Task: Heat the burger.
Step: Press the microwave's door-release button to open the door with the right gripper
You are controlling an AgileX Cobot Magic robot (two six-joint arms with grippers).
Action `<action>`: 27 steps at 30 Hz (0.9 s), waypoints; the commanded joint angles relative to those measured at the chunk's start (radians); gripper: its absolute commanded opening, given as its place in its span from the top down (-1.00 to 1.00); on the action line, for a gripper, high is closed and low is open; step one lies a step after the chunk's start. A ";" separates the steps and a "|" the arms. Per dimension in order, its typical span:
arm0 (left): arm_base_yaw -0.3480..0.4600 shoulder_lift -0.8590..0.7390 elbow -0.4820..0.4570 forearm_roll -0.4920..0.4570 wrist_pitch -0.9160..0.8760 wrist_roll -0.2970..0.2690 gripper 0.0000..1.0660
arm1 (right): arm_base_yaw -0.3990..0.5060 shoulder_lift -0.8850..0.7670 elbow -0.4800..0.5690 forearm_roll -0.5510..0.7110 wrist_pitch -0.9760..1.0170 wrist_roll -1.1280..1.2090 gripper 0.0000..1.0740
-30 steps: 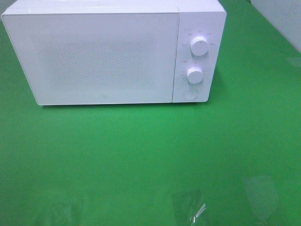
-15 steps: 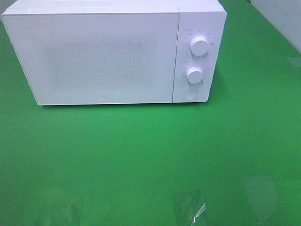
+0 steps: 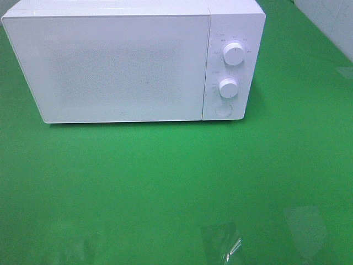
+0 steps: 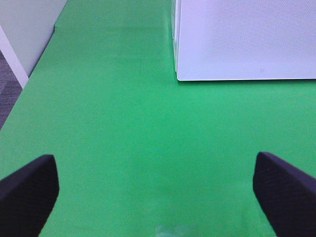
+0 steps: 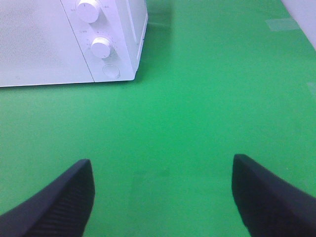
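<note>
- On the green surface (image 3: 165,182), left side: left tool (image 4: 157,195), fingers wide apart, holding nothing.
- Microwave (image 3: 110,66) at 11 o'clock in the high view, door shut. Count: one.
- Burger: none visible in any view. It may sit behind the frosted door, cannot tell.
- Panel at 1 o'clock: upper knob (image 3: 234,54), lower knob (image 3: 228,87), so two knobs, plus one round button (image 3: 223,110).
- Right tool (image 5: 163,197): fingers apart, empty. Two tools total.
- Progress, judged: either not started or burger loaded. No sign of heating.
</note>
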 commanded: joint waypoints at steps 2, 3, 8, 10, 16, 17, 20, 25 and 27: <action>0.003 -0.001 0.003 -0.003 -0.004 -0.006 -0.88 | -0.007 -0.023 0.004 -0.009 -0.002 0.005 -0.42; 0.003 -0.001 0.003 -0.003 -0.004 -0.006 -0.88 | -0.007 -0.023 0.004 -0.009 -0.002 0.005 -0.42; 0.003 -0.001 0.003 -0.003 -0.004 -0.006 -0.88 | -0.007 -0.023 -0.007 -0.009 -0.015 0.003 -0.42; 0.003 -0.001 0.003 -0.003 -0.004 -0.006 -0.88 | -0.007 -0.012 -0.043 -0.007 -0.109 0.000 -0.42; 0.003 -0.001 0.003 -0.003 -0.004 -0.006 -0.88 | -0.007 0.074 -0.050 -0.011 -0.248 0.000 -0.42; 0.003 -0.001 0.003 -0.003 -0.004 -0.006 -0.88 | -0.007 0.115 -0.050 -0.011 -0.291 0.000 -0.41; 0.003 -0.001 0.003 -0.003 -0.004 -0.006 -0.88 | -0.007 0.162 -0.050 -0.011 -0.339 0.000 -0.41; 0.003 -0.001 0.003 -0.003 -0.004 -0.006 -0.88 | -0.007 0.274 -0.048 -0.014 -0.449 0.000 -0.41; 0.003 -0.001 0.003 -0.003 -0.004 -0.006 -0.88 | -0.007 0.346 -0.048 -0.014 -0.508 0.001 -0.41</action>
